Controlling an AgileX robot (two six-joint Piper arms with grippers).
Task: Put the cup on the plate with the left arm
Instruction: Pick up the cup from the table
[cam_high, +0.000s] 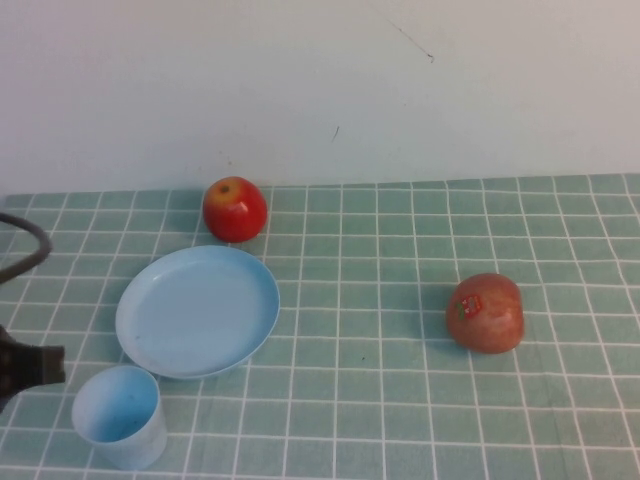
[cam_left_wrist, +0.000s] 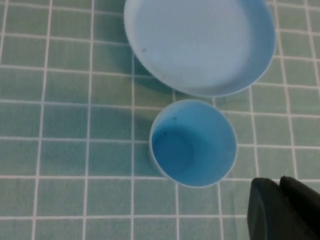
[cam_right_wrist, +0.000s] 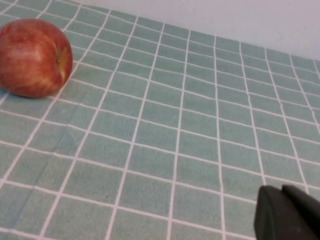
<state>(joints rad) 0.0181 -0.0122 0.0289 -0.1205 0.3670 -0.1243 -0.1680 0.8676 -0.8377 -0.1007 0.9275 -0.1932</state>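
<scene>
The cup (cam_high: 120, 417) stands upright at the counter's (cam_high: 400, 400) near-left corner, just beside the plate (cam_high: 197, 311). The left end effector (cam_high: 25, 368) sits at the left edge beside the cup; I cannot tell its finger state. The right end effector (cam_right_wrist: 287, 215) is over the counter's right part, state likewise unclear.

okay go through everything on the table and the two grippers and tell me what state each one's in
cup: upright, empty, on the cloth near the plate's near-left edge, not on it.
plate: flat on the cloth, nothing on it.
apple behind the plate: upright, stem up.
apple with a sticker: alone, right side of the cloth.
left gripper: at the left edge beside the cup, holding nothing.
right gripper: above bare cloth, holding nothing.
</scene>
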